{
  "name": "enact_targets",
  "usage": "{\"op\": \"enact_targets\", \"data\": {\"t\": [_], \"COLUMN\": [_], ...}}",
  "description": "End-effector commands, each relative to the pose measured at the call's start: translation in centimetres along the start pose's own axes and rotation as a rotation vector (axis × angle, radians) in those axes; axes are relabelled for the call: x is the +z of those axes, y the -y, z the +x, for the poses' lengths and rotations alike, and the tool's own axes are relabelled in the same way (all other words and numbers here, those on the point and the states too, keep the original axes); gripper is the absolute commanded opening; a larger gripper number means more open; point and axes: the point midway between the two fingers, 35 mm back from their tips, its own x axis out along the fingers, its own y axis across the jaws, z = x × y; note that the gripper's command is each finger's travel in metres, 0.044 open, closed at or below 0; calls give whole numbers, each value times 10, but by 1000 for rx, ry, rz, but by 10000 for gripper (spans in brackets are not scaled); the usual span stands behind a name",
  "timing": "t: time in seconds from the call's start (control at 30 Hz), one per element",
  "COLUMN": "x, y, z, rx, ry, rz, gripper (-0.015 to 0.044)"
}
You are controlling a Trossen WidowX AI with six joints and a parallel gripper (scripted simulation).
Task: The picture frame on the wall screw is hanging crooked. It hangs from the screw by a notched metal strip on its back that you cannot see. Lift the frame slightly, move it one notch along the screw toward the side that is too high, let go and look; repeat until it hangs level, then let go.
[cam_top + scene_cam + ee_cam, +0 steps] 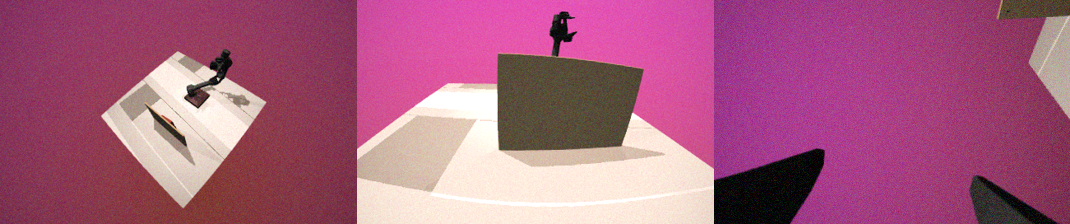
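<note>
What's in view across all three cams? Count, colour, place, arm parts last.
panel: one, dark olive-grey broad face, thin tan edge; stands upright over the pale surface, facing the arm's base
red thing: one, red; close against the panel's side toward the arm, too small to name
surface: one, off-white with grey patches; under panel and arm
backdrop: one, pink to purple; all around
base plate: one, dark maroon; on the surface, under the arm's foot
arm: one, black; rises from the base plate
gripper: one, black, two fingers wide apart; at the arm's end, away from the panel
</note>
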Motion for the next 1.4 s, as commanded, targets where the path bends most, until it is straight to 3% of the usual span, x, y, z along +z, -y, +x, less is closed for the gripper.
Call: {"op": "enact_targets", "data": {"t": [0.0,0.17,0.37,0.67,1.03,1.37], "x": [2,69,164,270,296,292], "y": [-2,-38,-63,-37,78,194], "z": [-1,-14,-1,70,147,138], "rx": [2,54,101,113,58,15], "ry": [1,35,94,205,328,478], "rz": [2,48,119,214,253,218], "gripper": [374,260,260,260,260,260]}}
